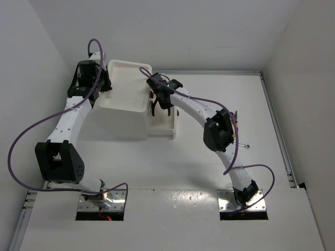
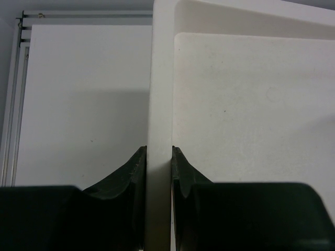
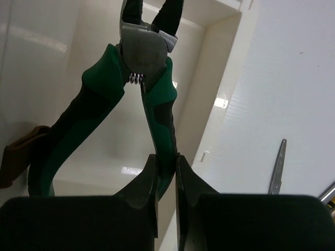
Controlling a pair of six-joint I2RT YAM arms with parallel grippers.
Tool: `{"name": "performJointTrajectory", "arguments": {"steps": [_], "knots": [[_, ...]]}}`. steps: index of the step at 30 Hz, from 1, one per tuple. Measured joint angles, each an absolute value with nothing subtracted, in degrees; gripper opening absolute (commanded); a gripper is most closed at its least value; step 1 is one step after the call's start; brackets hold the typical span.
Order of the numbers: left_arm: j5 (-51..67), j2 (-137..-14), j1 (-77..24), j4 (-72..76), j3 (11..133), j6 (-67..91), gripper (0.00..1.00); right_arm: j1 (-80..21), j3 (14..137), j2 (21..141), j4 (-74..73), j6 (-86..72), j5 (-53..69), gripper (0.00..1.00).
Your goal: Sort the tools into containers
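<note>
Right wrist view: our right pincer (image 3: 165, 159) grips one handle of the green-handled pliers (image 3: 99, 78), which reach ahead of it over the open drawer (image 3: 214, 73); our left pincer (image 2: 158, 150) pinches the top tray (image 2: 160, 78) by its rim.

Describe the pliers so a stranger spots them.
Start at the white box, far side. Over its open drawer, the right gripper pinches the pliers by one handle. Their green grips differ from the silver tool beside the box.

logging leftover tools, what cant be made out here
Top external: tools by the right arm mostly hidden under its elbow; count unclear.
Right wrist: green-handled pliers, nose cut off at top edge; silver tool, lower end hidden by right gripper.
Left wrist: left gripper hides the near tray rim.
</note>
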State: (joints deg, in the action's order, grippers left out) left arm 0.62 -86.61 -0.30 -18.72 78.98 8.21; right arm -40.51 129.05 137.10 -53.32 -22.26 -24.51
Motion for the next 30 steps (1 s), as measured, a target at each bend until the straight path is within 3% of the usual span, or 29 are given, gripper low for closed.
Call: {"name": "performJointTrajectory", "arguments": {"steps": [14, 17, 20, 25, 30], "knots": [[0.58, -86.61, -0.30, -18.55, 78.91, 8.19, 0.00, -40.58, 121.69, 137.62, -47.40, -25.96, -24.47, 0.00], [0.58, -86.61, -0.30, -18.50, 78.91, 8.19, 0.00, -40.47, 120.55, 137.21, -46.09, -25.93, -23.11, 0.04], [0.54, -86.63, -0.30, -18.48, 78.91, 8.19, 0.00, -40.25, 119.74, 137.10, -44.93, -25.85, -20.93, 0.16], [0.40, -86.63, -0.30, -18.46, 78.89, 8.19, 0.00, -40.10, 119.55, 137.10, -44.18, -25.74, -18.02, 0.50], [0.38, -86.63, -0.30, -18.41, 78.89, 8.21, 0.00, -39.92, 115.96, 135.26, -43.38, -25.41, -15.77, 0.53]]}}
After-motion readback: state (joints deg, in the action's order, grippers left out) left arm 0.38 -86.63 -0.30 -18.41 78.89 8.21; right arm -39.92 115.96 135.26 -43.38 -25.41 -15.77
